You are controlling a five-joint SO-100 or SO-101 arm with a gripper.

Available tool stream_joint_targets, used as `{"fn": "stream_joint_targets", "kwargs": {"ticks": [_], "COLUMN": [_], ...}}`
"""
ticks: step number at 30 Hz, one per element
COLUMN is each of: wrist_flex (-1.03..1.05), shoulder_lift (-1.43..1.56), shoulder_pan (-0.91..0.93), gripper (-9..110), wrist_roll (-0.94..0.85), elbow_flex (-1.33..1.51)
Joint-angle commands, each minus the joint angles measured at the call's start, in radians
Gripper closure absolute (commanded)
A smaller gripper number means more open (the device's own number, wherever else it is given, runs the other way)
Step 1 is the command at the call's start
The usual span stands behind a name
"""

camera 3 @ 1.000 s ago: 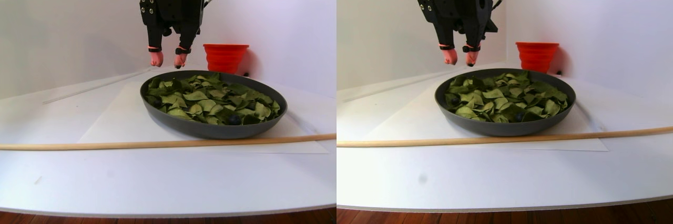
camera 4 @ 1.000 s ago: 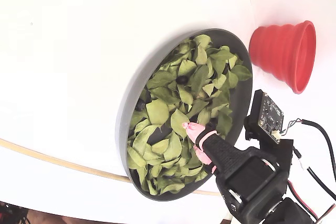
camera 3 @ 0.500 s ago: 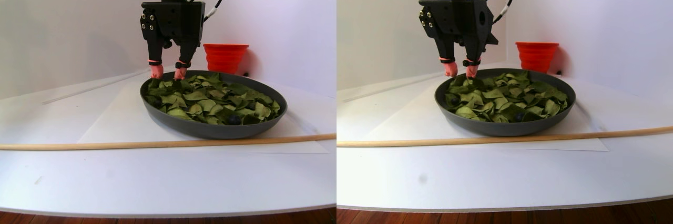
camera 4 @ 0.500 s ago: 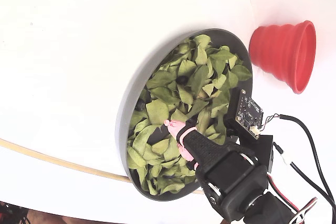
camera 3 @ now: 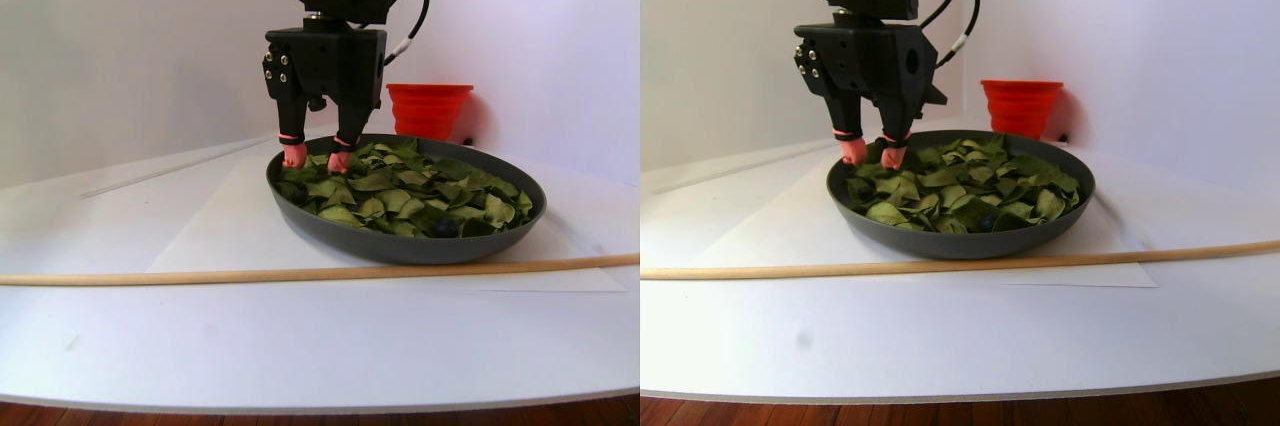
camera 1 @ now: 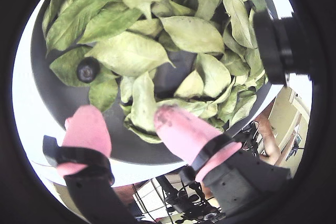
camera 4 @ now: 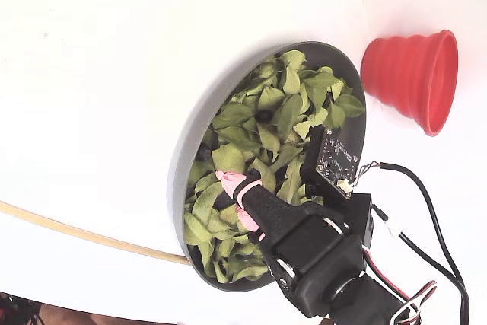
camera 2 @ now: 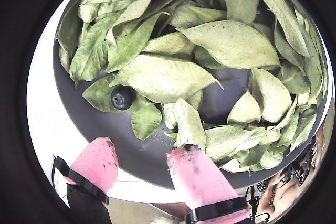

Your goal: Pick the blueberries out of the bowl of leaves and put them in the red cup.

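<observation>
Mostly leaves (camera 2: 163,77) in the bowl (camera 4: 190,131), one blueberry (camera 2: 123,98) exposed near the empty, spread-fingered hand (camera 2: 142,169).

My black gripper (camera 2: 142,167) wears pink fingertips (camera 2: 97,163); the matte dark grey bowl (camera 4: 190,131) holds pale-ribbed green leaves (camera 2: 231,38); one berry (camera 2: 123,98) looks blue-black, perhaps; the ribbed cup (camera 4: 415,78) is bright red.

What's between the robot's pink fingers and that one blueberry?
In a wrist view, bare grey bowl floor and one small leaf lie between the pink fingers and the blueberry.
</observation>
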Motion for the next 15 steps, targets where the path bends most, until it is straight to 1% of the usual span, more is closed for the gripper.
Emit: {"fn": "stream_joint_targets", "kwargs": {"ticks": [1, 15], "wrist_flex": [-0.02, -0.066], "shoulder_lift": [0.006, -0.081], "shoulder_pan": [-0.006, -0.021], "gripper": [83, 83], "wrist_roll": [0.009, 0.055], "elbow_flex": [-0.041, -0.098]}}
